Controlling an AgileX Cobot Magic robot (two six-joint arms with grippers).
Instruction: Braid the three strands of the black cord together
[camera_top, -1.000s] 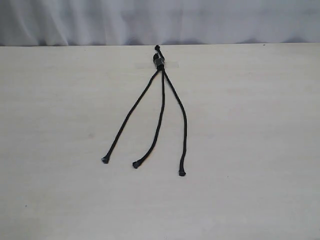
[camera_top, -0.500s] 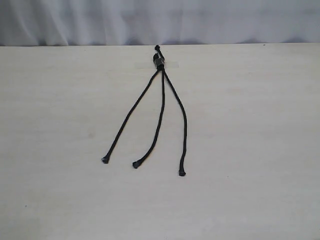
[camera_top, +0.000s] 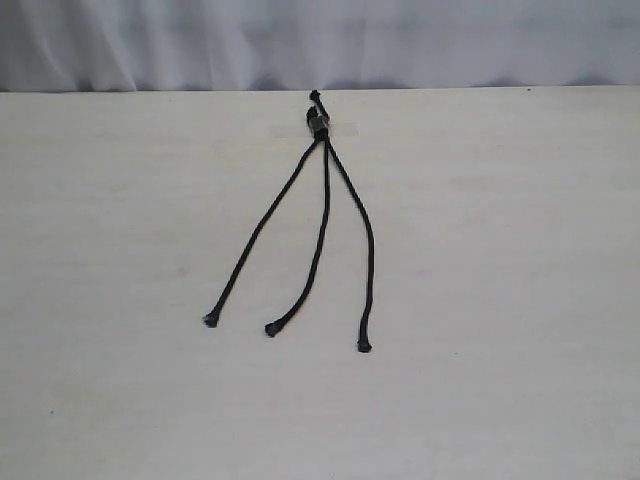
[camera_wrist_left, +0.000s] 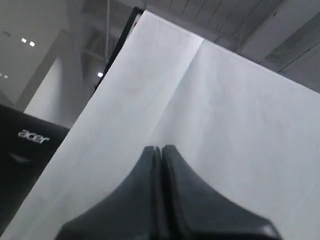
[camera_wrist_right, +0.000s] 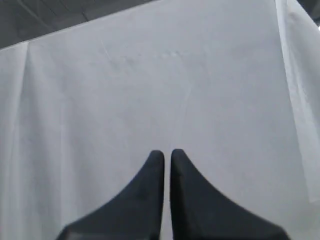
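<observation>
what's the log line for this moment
braid: not begun | black cord: on table | three strands: fanned, unbraided | left gripper: shut, empty | right gripper: shut, empty

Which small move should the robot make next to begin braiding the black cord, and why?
Probably lower the left gripper toward the tip of the left strand and open its fingers. The three strands fan uncrossed from the taped knot; this gripper and the right gripper are shut, facing a white backdrop, not at the cord.

Closed left hand (camera_wrist_left: 161, 150), white cloth (camera_wrist_left: 220, 105)
</observation>
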